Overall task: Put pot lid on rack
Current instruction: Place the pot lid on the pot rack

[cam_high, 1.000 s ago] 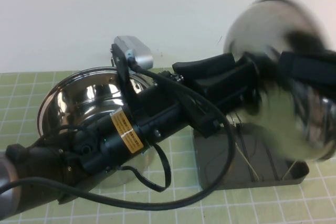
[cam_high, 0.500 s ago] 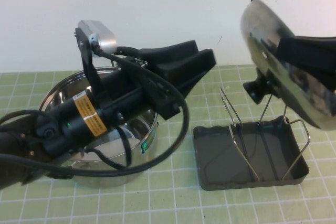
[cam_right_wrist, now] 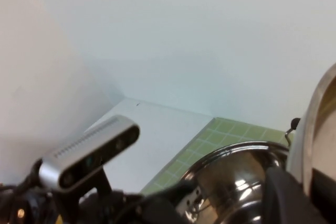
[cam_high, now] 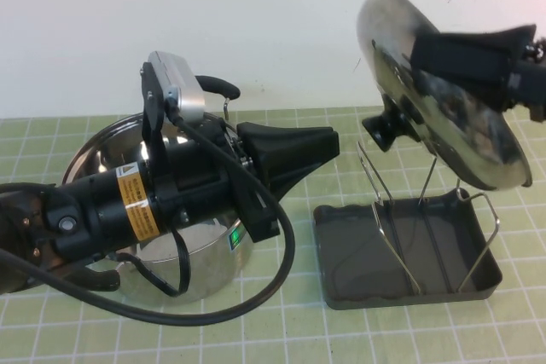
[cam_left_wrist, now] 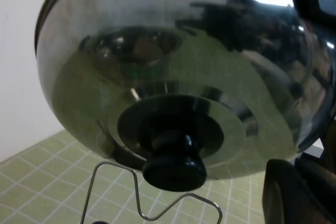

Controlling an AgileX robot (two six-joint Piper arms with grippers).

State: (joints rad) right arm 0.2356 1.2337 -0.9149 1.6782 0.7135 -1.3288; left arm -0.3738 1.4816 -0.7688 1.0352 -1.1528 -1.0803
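The pot lid (cam_high: 444, 108) is shiny steel with a black knob (cam_high: 384, 132). It hangs tilted almost on edge above the rack (cam_high: 401, 253), its knob facing left. My right gripper (cam_high: 422, 53) comes in from the right and is shut on the lid's upper rim. The lid's lower edge is just above the rack's wire uprights (cam_high: 388, 210). My left gripper (cam_high: 328, 138) is right of the pot (cam_high: 205, 262), left of the lid and apart from it, holding nothing. The left wrist view shows the lid's dome (cam_left_wrist: 173, 66) and its knob (cam_left_wrist: 173, 161) close up. The right wrist view shows the lid's rim (cam_right_wrist: 315, 124).
The deep steel pot with black handles stands left of the rack under my left arm; it also shows in the right wrist view (cam_right_wrist: 236, 177). A white wall stands behind. The green gridded mat (cam_high: 281, 330) shows in front.
My left arm has drawn back to the left, away from the lid, over the pot. The right gripper has swung the lid more upright and a little left above the rack.
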